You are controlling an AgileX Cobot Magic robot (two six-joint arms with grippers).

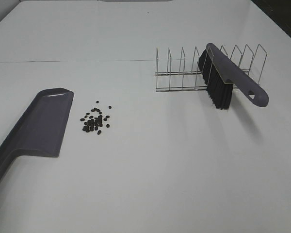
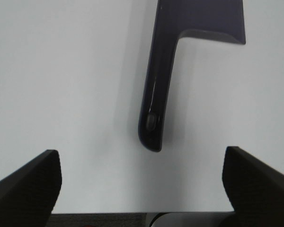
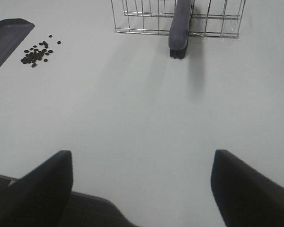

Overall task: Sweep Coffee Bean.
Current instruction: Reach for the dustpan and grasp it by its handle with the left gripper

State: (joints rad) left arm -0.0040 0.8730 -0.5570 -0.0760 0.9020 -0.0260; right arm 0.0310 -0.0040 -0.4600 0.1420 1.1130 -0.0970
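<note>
The coffee beans (image 1: 94, 121) lie in a small loose cluster on the white table, just right of the wide mouth of a purple dustpan (image 1: 39, 126). A purple brush (image 1: 223, 77) with black bristles leans in a wire rack (image 1: 179, 73) at the right. Neither gripper shows in the high view. In the left wrist view my left gripper (image 2: 141, 158) stands open and empty, just short of the end of the dustpan handle (image 2: 156, 94). My right gripper (image 3: 142, 161) is open and empty too, well back from the brush (image 3: 180, 28), with the beans (image 3: 35, 53) off to one side.
The rack (image 3: 132, 21) has several upright wire dividers, and the brush handle sticks out past its right end. A seam in the table (image 1: 63, 61) runs across behind the dustpan. The dustpan (image 3: 7, 35) edge shows beside the beans in the right wrist view.
</note>
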